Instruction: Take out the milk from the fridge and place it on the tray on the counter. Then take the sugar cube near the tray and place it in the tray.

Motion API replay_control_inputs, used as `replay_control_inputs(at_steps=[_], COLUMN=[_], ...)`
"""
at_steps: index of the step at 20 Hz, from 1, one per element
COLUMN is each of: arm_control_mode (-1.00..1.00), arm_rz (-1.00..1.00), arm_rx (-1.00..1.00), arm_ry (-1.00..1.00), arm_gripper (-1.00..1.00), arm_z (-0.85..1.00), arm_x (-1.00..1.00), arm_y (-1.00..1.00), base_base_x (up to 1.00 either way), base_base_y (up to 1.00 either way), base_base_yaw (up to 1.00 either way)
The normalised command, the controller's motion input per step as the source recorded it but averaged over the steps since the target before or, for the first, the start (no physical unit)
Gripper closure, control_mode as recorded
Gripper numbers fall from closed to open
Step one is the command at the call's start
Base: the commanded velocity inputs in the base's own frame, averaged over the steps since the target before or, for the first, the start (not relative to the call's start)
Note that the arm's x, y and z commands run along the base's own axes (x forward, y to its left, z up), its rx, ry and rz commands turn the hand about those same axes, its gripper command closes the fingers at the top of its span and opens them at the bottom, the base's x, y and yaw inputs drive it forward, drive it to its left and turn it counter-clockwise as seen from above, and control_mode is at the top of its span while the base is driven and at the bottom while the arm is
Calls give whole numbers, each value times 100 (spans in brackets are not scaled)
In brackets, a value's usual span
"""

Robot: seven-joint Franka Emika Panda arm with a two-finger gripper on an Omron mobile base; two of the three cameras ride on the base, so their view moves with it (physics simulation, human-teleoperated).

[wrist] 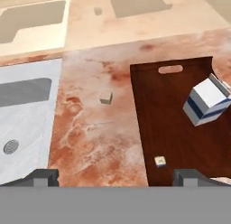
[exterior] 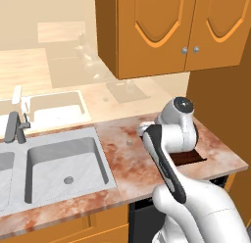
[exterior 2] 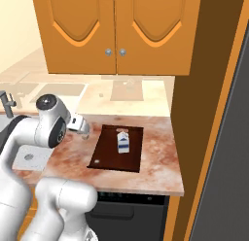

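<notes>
The milk (exterior 2: 122,142), a small white carton with a blue band, stands on the dark brown tray (exterior 2: 109,155) on the counter (exterior 2: 155,162); in the hand view the milk (wrist: 207,101) sits at the tray's (wrist: 167,123) right side. The sugar cube (wrist: 106,97), tiny and beige, lies on the bare counter just left of the tray, also seen as a small dot, the sugar cube (exterior: 129,142). My gripper (wrist: 117,177) hovers above the counter by the tray's left edge, open and holding nothing; the gripper (exterior 2: 82,129) is left of the tray.
A tiny pale piece (wrist: 159,161) lies on the tray's near left corner. The steel sink (exterior: 63,163) is set into the counter to the left, with its tap (exterior: 14,127). Orange wall cabinets (exterior 2: 116,31) hang overhead. The grey fridge (exterior 2: 231,152) stands at the right.
</notes>
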Motion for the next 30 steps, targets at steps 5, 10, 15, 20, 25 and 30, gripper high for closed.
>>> replay_control_inputs(at_steps=[5, 10, 15, 20, 25, 30], arm_control_mode=[-100, -100, -100, -100, -100, -100], arm_rz=[-1, -1, -1, -2, -2, -1], arm_rx=[2, 1, 0, 0, 0, 0], arm_ry=[22, 10, 1, 7, 8, 8], arm_gripper=[-100, -100, -100, -100, -100, -100], arm_z=[-18, -29, -28, -19, -29, -25], arm_x=[21, 19, 13, 30, 30, 40], arm_y=[31, 24, 5, 2, 0, 1], base_base_x=[0, 0, 0, 0, 0, 0], base_base_y=[0, 0, 0, 0, 0, 0], base_base_yaw=[0, 0, 0, 0, 0, 0])
